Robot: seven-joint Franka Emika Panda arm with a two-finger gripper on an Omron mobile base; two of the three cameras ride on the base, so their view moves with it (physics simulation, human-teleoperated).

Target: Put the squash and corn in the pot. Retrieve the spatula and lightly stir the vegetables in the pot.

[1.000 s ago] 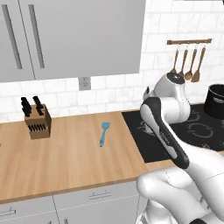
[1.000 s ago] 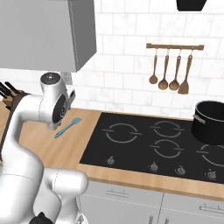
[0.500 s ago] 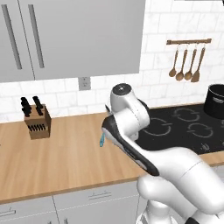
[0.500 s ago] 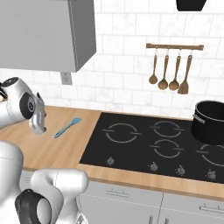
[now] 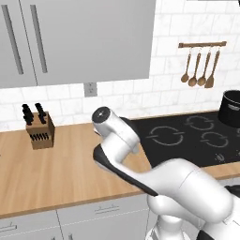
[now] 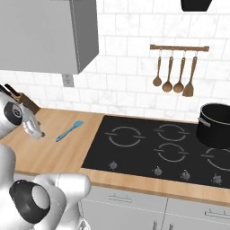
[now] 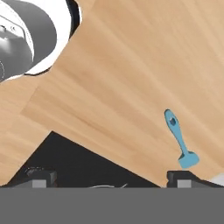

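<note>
Jaws spread wide, holding nothing, gripper (image 7: 109, 177) hovering over the worktop (image 7: 131, 78) with the spatula (image 7: 179, 141) at 3 o'clock, probably lining up a pick.

Evenly bright, flat rendered light in every view; faint soft shadows on the pale wooden worktop (image 5: 56, 168); slightly pixelated edges, no glare.

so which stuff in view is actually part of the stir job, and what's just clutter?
Job:
- spatula, flat on the wooden counter
- pot, on the cooktop
- gripper, open, over the counter

Clutter:
- knife block
- hanging wooden utensils
- wall outlet
</note>
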